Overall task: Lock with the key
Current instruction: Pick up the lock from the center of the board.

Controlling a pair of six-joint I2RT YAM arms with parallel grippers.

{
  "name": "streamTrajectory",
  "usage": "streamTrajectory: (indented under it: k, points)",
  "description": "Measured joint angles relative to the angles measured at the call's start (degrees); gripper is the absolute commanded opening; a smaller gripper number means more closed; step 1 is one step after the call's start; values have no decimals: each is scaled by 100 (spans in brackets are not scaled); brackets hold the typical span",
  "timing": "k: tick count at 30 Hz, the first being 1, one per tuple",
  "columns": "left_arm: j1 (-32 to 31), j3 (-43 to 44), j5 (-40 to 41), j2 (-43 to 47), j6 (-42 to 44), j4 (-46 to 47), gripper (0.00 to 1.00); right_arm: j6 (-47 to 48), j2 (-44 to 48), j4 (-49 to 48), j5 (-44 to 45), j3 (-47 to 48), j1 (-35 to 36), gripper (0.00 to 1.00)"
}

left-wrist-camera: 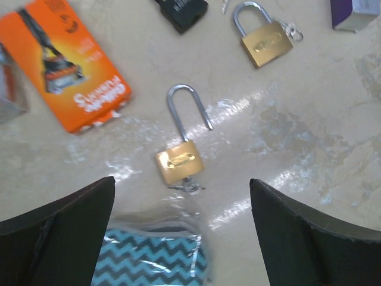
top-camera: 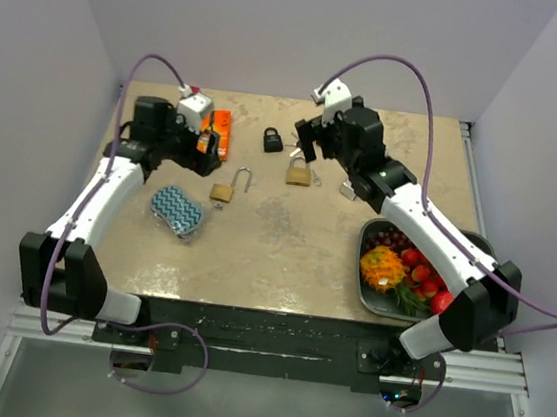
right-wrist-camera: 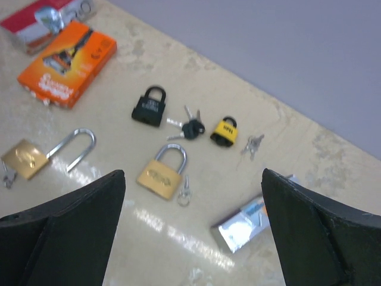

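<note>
Ok, left gripper (left-wrist-camera: 181,189): jaws spread wide, nothing between them, hanging above the table (top-camera: 285,239). Directly below it, centred between the two fingers (left-wrist-camera: 65,232), lies the open padlock (left-wrist-camera: 179,161). It's brass and flat on the table, with one shackle leg out of the body and a key (left-wrist-camera: 187,186) stuck in the bottom end. That padlock is the reference for everything below.

- Teal zigzag pouch (left-wrist-camera: 156,262): just beside its key end, toward the arm bases.
- Orange box (left-wrist-camera: 66,65): near it, far-left side. Red-and-white box (right-wrist-camera: 47,18) is beyond that.
- Right gripper (right-wrist-camera: 193,176): also spread wide and holding nothing. It hovers to the right of the reference, over a second brass padlock (right-wrist-camera: 161,176) with its shackle shut and a small key (right-wrist-camera: 183,193) just beside it.
- Black padlock (right-wrist-camera: 149,107): farther back and right of the reference, with black-headed keys (right-wrist-camera: 190,128) just beside it. Then a small yellow padlock (right-wrist-camera: 225,130) and loose keys (right-wrist-camera: 253,143).
- Silvery packet (right-wrist-camera: 250,223): further right again.
- Fruit tray (top-camera: 376,302): well apart, near-right side.
</note>
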State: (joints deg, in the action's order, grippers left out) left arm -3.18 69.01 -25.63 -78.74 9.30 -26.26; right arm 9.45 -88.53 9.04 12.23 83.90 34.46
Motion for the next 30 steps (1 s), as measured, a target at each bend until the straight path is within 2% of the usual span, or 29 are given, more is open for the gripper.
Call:
streamTrajectory:
  k: [3, 6, 12, 20, 30]
  points:
    - [-719, -269, 645, -315, -483, 173, 99, 17, 470, 404, -79, -610, -26, 99]
    - [-1075, -380, 1150, -710, -951, 184, 99, -72, 667, 686, -129, -778, -61, 99]
    - [-1123, -376, 2028, -1596, -1513, 181, 99, -236, 1123, 874, -177, -1248, -83, 99]
    - [-1307, -273, 2376, -2251, -1895, 229, 98, -413, 1307, 1078, -450, -1436, -160, 99]
    - [-1488, -98, 2942, -2813, -2269, 341, 86, -603, 1307, 1093, -444, -1600, -236, 99]
